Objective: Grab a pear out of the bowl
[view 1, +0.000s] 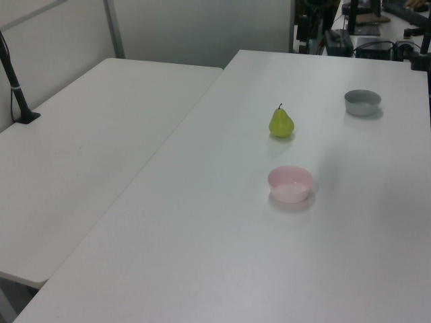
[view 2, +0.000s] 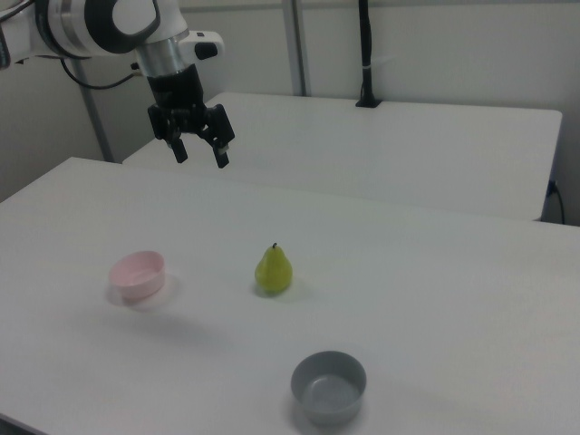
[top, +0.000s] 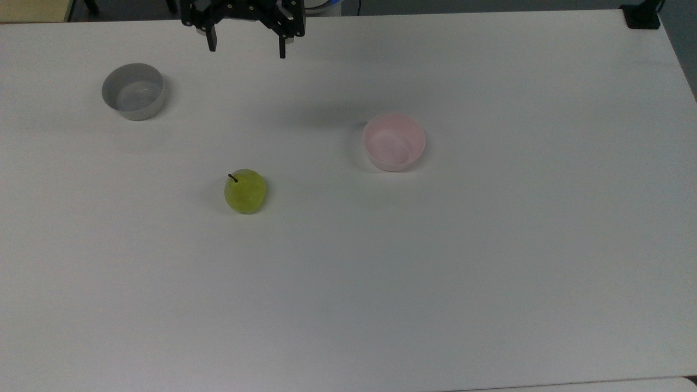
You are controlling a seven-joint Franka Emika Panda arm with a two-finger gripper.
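Observation:
The yellow-green pear (top: 245, 190) (view 1: 281, 123) (view 2: 273, 270) stands upright on the white table, outside any bowl. The pale pink bowl (top: 393, 142) (view 1: 290, 184) (view 2: 138, 275) sits empty, to the pear's right in the top view. My gripper (top: 246, 48) (view 2: 200, 156) hangs open and empty high above the table's far edge in the top view, well away from the pear and the pink bowl. In the left view its dark fingers (view 1: 302, 33) show at the top edge.
A grey bowl (top: 133, 91) (view 1: 362, 102) (view 2: 329, 387) stands empty at the top view's left. A second white table (view 1: 87, 141) adjoins on the left view's left. A black post foot (top: 642, 15) sits at the top view's far right corner.

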